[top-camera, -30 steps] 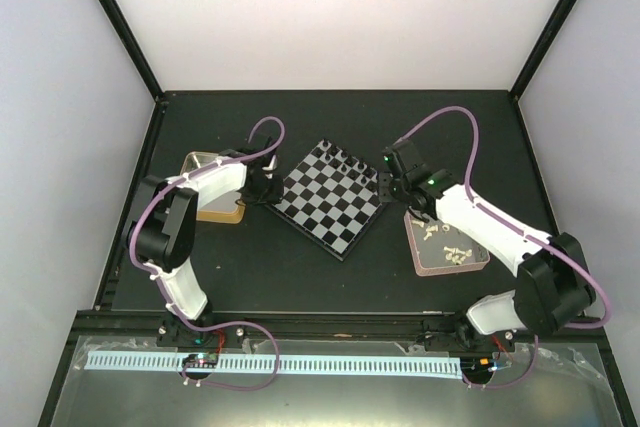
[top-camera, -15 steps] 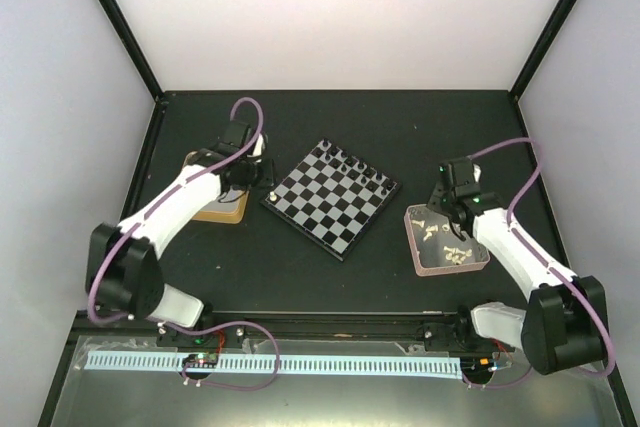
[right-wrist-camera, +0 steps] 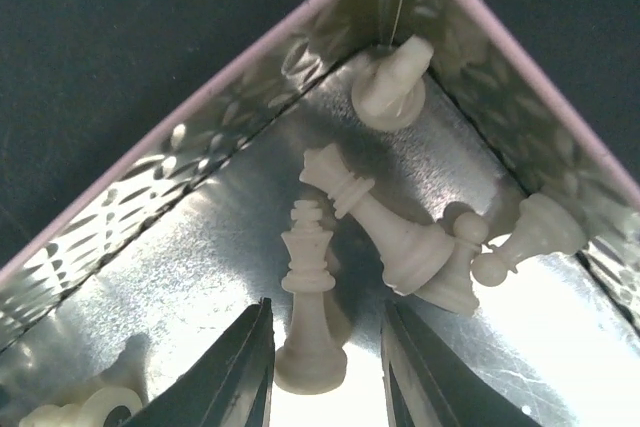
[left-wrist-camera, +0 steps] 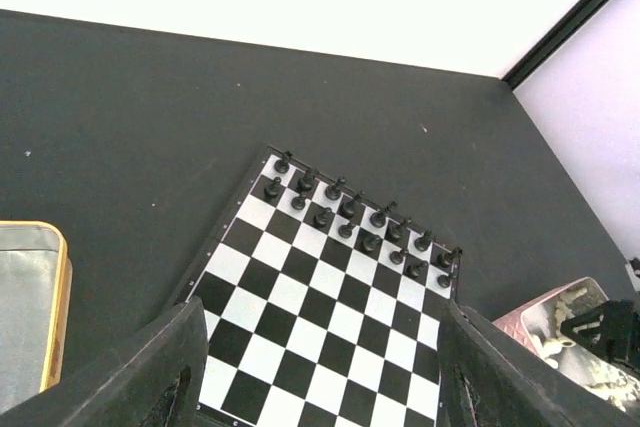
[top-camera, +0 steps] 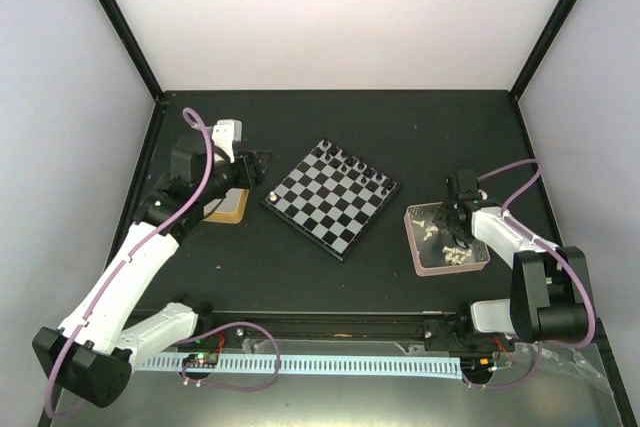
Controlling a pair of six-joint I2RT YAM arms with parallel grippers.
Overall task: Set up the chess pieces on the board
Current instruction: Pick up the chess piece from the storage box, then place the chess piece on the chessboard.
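Observation:
The board [top-camera: 333, 199] lies tilted at mid-table, with black chess pieces [top-camera: 362, 171] in two rows along its far right edge. One white piece [top-camera: 274, 193] stands on its left corner. My left gripper [top-camera: 258, 162] hangs open just left of the board. In the left wrist view its fingers [left-wrist-camera: 150, 372] frame the board [left-wrist-camera: 330, 297] and the black pieces [left-wrist-camera: 350, 212], with nothing between them. My right gripper [top-camera: 450, 212] is down in the pink tray [top-camera: 480, 265]. Its jaws [right-wrist-camera: 325, 377] stand open round a white king [right-wrist-camera: 312, 317], a gap showing on the right side. A queen [right-wrist-camera: 375, 222] and other white pieces [right-wrist-camera: 392, 87] lie close by.
A yellow-rimmed tin [top-camera: 226, 211] sits under the left arm, left of the board, and shows in the left wrist view as the tin [left-wrist-camera: 30, 297]. Several white pieces [top-camera: 455, 252] lie loose in the pink tray. Black frame posts stand at the table's far corners.
My left gripper has drawn back from the board's left corner and opened, leaving a white piece there. My right arm swung from the board's right corner down into the pink tray.

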